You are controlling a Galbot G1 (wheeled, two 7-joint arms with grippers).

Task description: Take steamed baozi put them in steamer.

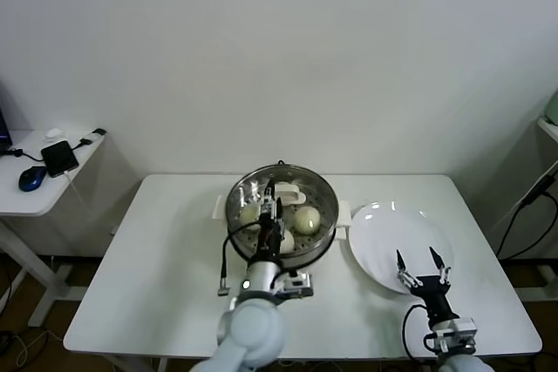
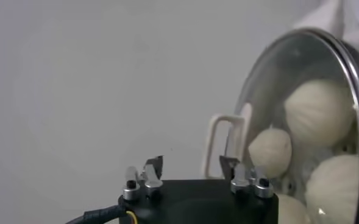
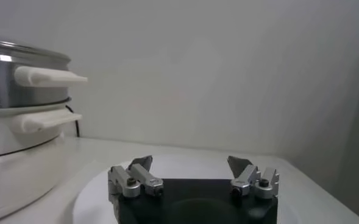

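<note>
The steamer (image 1: pixel 324 200) stands at the table's middle, a shiny steel pot on a cream-white base. Smooth cream-white baozi lie on its tray: one on the right (image 1: pixel 306 219), one on the left (image 1: pixel 250 213), another partly hidden behind my left arm. The left wrist view shows several baozi (image 2: pixel 320 109) inside the steamer (image 2: pixel 350 67). My left gripper (image 1: pixel 269 202) hangs open and empty over the steamer's left half; it also shows in the left wrist view (image 2: pixel 191 163). My right gripper (image 1: pixel 422 260) is open and empty over the plate's front edge, seen too in the right wrist view (image 3: pixel 190 163).
A flat white plate (image 1: pixel 384 233) lies right of the steamer and holds nothing; its rim (image 3: pixel 88 195) shows in the right wrist view beside the steamer (image 3: pixel 21 79). A small side table (image 1: pixel 17 202) with a phone and mouse stands at far left.
</note>
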